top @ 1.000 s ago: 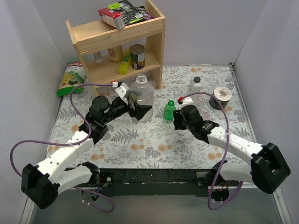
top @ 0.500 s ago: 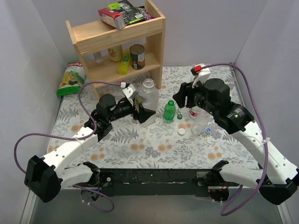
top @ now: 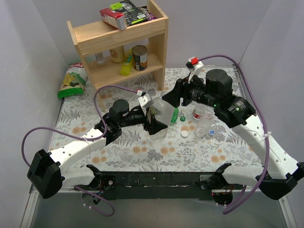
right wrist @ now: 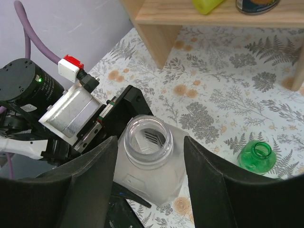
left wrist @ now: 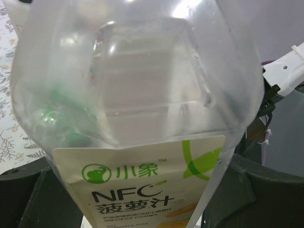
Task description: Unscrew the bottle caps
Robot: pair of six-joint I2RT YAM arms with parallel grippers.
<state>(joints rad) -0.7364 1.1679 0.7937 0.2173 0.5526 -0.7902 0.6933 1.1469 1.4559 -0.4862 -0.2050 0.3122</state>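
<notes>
My left gripper (top: 156, 124) is shut on the large clear bottle (top: 163, 112), whose label and body fill the left wrist view (left wrist: 142, 109). Its mouth (right wrist: 147, 137) is open, with no cap on it. My right gripper (right wrist: 149, 142) hangs open over that neck, one finger (right wrist: 95, 175) on each side, apart from it. The small green bottle (right wrist: 256, 156) stands just right of it, also uncapped. The red-labelled bottle (top: 198, 113) and the slim clear bottle (top: 205, 126) stand further right. A white cap (top: 185, 134), a blue cap (top: 212, 132) and a green cap (top: 182, 118) lie loose on the cloth.
A wooden shelf (top: 118, 42) with a can (top: 139, 58) and other goods stands at the back left. A chips bag (top: 71, 80) leans beside it. Grey walls close in the floral cloth (top: 142, 147) on both sides.
My left arm has carried the large bottle right and toward the middle. My right arm rose from low near the green bottle, swung back, then moved left over the large bottle's mouth.
</notes>
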